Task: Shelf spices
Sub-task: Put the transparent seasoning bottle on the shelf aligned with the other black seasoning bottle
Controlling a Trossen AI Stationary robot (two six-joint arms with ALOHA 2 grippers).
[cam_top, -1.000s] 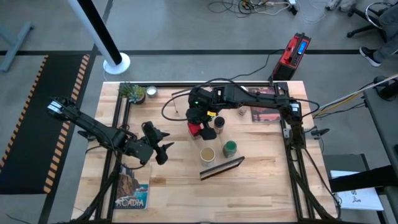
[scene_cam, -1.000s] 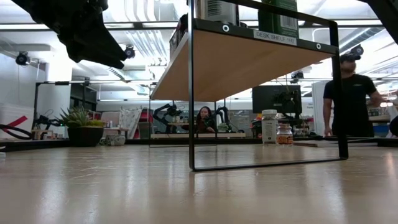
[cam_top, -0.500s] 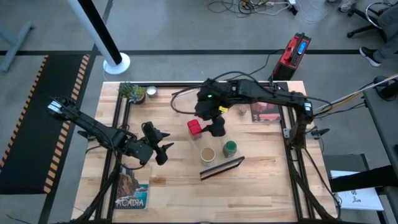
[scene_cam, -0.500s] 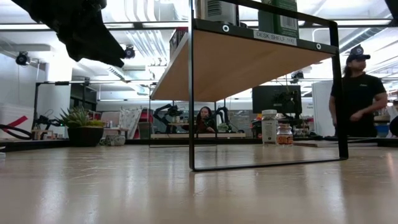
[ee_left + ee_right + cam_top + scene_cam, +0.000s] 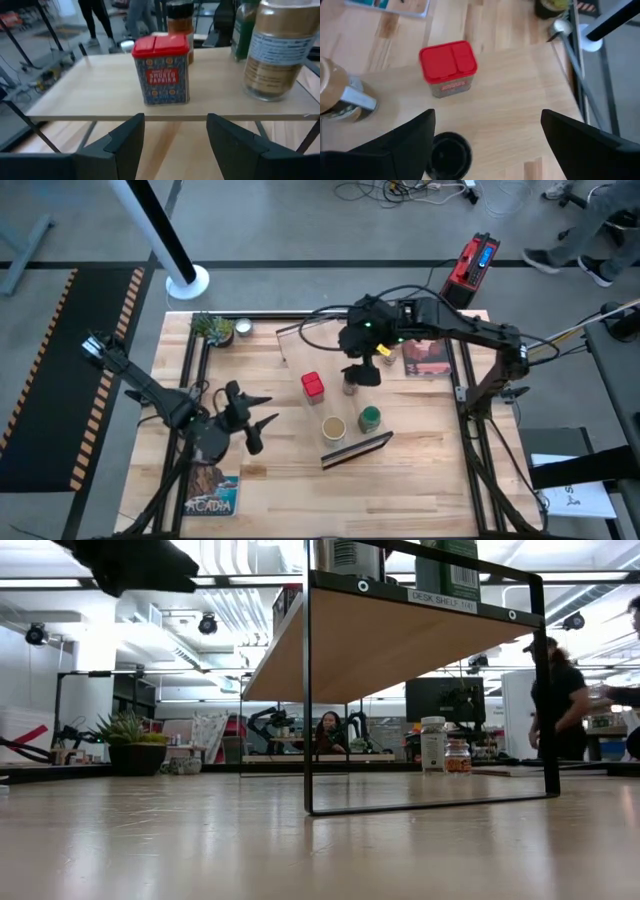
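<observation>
**Spice jars stand on the shelf**

The red square tin (image 5: 313,385) stands on the long light-wood shelf (image 5: 510,90). Near it on the shelf are the black-lidded jar (image 5: 351,383), the green-lidded jar (image 5: 370,418) and the wide tan-lidded jar (image 5: 333,427). The right tool (image 5: 367,370) hangs just above the black-lidded jar with its fingers spread wide and nothing in them. The left tool (image 5: 252,423) waits over the wooden worktop (image 5: 270,480), well apart from the tin, open and holding nothing.

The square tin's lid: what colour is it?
Red. The square tin shows it best in the left wrist view.
</observation>
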